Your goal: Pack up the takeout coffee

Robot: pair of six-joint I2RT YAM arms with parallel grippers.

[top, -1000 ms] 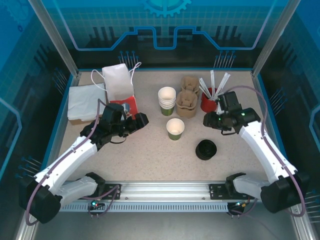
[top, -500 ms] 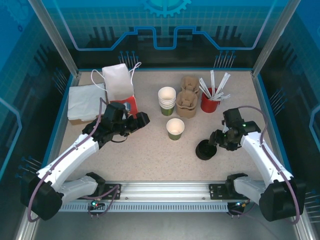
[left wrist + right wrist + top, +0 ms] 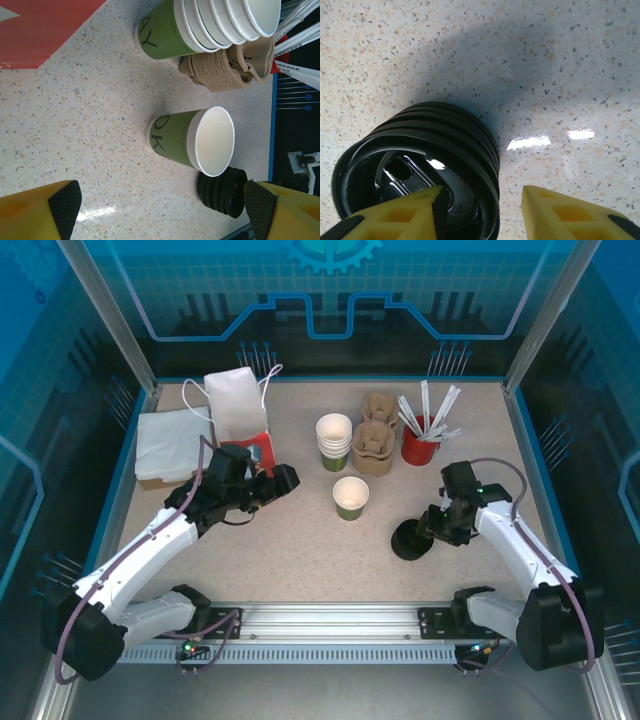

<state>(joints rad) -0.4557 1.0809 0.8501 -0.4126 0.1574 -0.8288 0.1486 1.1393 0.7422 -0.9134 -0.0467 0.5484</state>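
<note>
The takeout coffee cup (image 3: 351, 497), yellow-green outside and cream inside, stands upright and lidless mid-table; in the left wrist view the cup (image 3: 185, 142) lies ahead of my fingers. My left gripper (image 3: 275, 483) hovers to its left, open and holding nothing, and that gripper (image 3: 162, 205) has both pads spread wide. A stack of black lids (image 3: 411, 539) sits to the cup's right. My right gripper (image 3: 428, 530) is down at the stack. In the right wrist view this gripper (image 3: 482, 205) straddles the rim of the lids (image 3: 420, 145), one finger inside the top lid, the other outside with a gap.
A stack of lidless cups (image 3: 334, 440), brown cardboard carriers (image 3: 375, 445) and a red holder of wrapped sticks (image 3: 420, 445) stand behind the cup. A white paper bag (image 3: 238, 400), a red box (image 3: 258, 448) and white napkins (image 3: 170, 440) occupy the back left.
My right arm swung from beside the red holder forward and down to the lid stack, and its jaws have narrowed around the rim. The left arm has stayed put.
</note>
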